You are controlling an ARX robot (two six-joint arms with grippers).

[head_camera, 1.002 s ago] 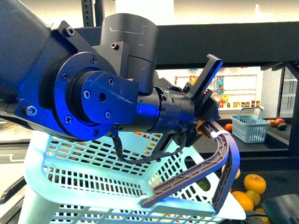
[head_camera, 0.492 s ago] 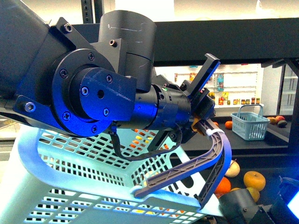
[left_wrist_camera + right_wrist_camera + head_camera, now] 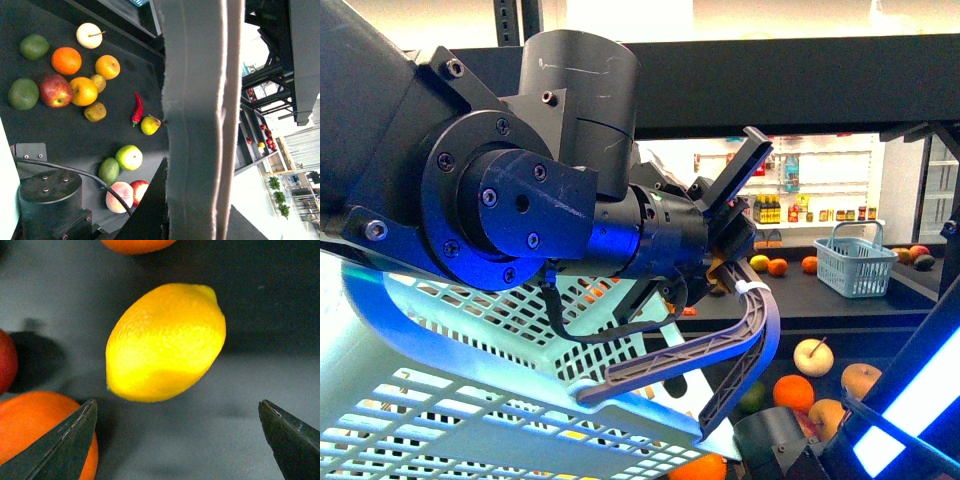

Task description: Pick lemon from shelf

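Left gripper (image 3: 725,268) clamped on the grey handle (image 3: 740,340) of a white slotted basket (image 3: 470,420); basket contents can't be told. Black shelf (image 3: 790,85) behind, with loose oranges and apples on its dark tier. Small blue basket (image 3: 855,270) further back, contents not visible.

Left wrist: the handle fills the middle. Mixed fruit and a red chilli (image 3: 137,107) lie on the shelf tray.

Right wrist: right gripper (image 3: 177,407) spread wide, holding nothing. Lemon (image 3: 165,342) lies on the tray just beyond the fingertips (image 3: 65,445), untouched. Its long axis is slanted to the line between the tips, nipple end pointing away from them. An orange (image 3: 30,432) sits near one tip.
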